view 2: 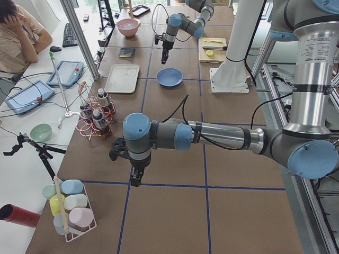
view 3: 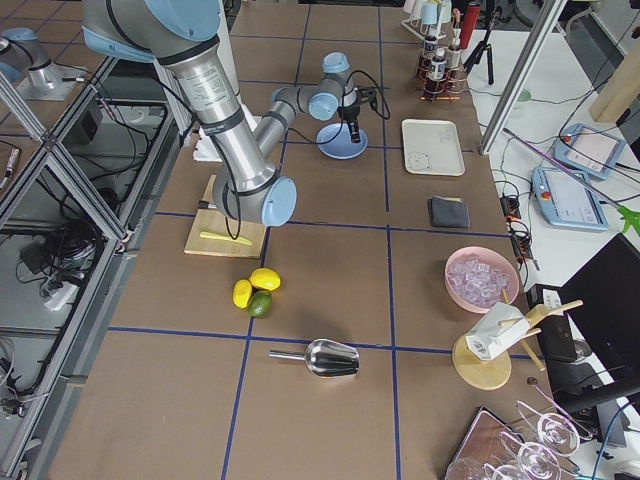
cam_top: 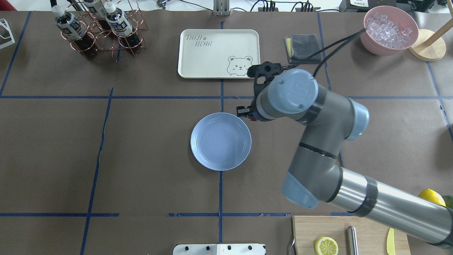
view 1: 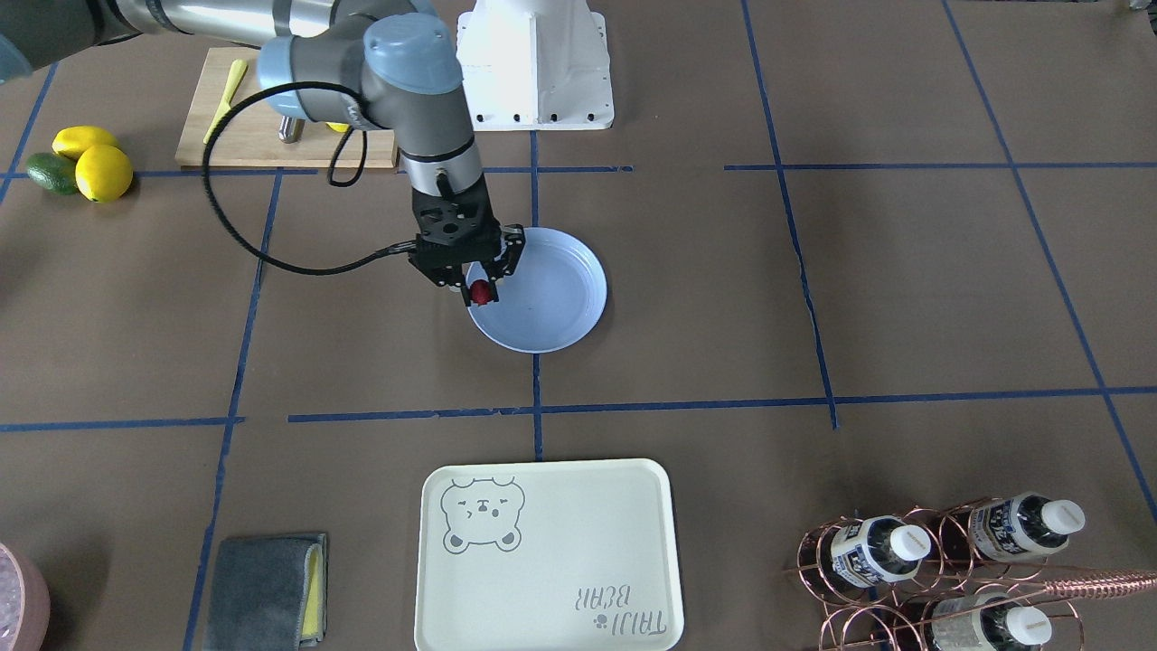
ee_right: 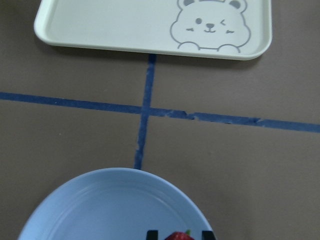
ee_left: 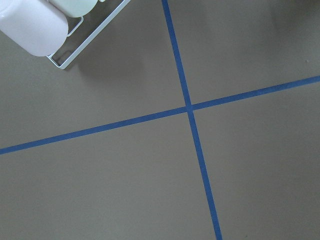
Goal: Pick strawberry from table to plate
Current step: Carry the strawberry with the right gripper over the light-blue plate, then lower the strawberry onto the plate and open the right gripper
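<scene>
- Brown-paper table (view 1: 813, 298), taped into blue squares.
- Left gripper (view 2: 135, 180) hangs over bare paper; I cannot tell whether its jaws are apart or together.
- Right gripper (view 1: 483, 284) is clamped on the strawberry (view 1: 482, 292).
- Pale blue-lavender plate (view 1: 565, 312) lies mid-table.
- Strawberry: pinched between the fingers, over the plate's rim.

Brown-paper table (view 1: 904, 289), blue tape grid, carries: pale blue plate (view 1: 568, 318) near centre; cream bear tray (view 1: 560, 542) beyond it; wooden cutting board (view 1: 262, 149), lemons (view 1: 104, 172), avocado (view 1: 50, 172) robot-side; grey cloth (view 1: 258, 592), copper bottle rack (view 1: 940, 570), pink ice bowl (cam_top: 389, 30).
</scene>
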Controlling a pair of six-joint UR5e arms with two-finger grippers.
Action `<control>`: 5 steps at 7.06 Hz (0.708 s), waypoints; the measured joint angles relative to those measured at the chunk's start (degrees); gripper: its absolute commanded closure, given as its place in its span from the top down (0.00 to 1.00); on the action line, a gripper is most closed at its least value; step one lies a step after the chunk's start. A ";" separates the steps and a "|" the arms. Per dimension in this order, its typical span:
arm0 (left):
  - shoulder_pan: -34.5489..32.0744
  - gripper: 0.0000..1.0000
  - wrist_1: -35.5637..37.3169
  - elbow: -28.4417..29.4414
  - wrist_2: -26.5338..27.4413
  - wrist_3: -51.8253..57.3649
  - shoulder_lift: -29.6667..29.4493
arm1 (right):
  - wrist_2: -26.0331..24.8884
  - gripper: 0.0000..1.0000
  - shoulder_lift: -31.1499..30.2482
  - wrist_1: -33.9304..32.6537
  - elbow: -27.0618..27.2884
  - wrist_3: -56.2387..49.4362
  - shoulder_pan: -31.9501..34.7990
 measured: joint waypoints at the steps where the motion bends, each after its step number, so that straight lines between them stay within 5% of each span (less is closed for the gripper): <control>1: -0.02 1.00 0.05 -0.01 0.00 0.04 0.02 | -1.85 0.00 3.12 -0.37 -3.99 1.19 -1.84; 5: 0.13 1.00 0.37 0.10 0.00 0.07 0.02 | -5.61 0.01 5.40 -0.46 -9.64 3.00 -5.34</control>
